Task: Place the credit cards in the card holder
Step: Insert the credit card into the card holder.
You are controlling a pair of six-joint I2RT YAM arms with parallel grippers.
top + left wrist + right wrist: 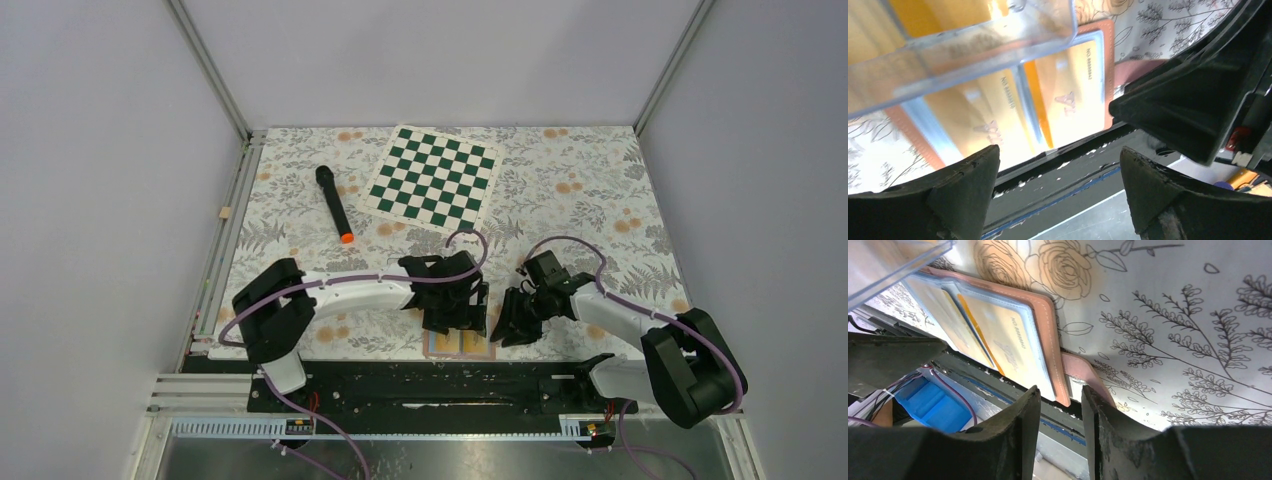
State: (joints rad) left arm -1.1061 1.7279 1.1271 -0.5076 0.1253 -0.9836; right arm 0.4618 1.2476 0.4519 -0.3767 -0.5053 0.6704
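Note:
The tan card holder lies open at the table's near edge, under both grippers. In the left wrist view its pale inner pockets hold two yellow-orange credit cards. A clear plastic box with more yellow cards inside lies over its far side. My left gripper is wide open and empty, just above the holder. My right gripper is narrowly open at the holder's right corner. The pink snap tab lies beside its right finger. Nothing is pinched.
A green-white chessboard lies at the back centre. A black microphone with an orange tip lies to its left. The black base rail runs right along the holder's near edge. A blue part sits below the table edge.

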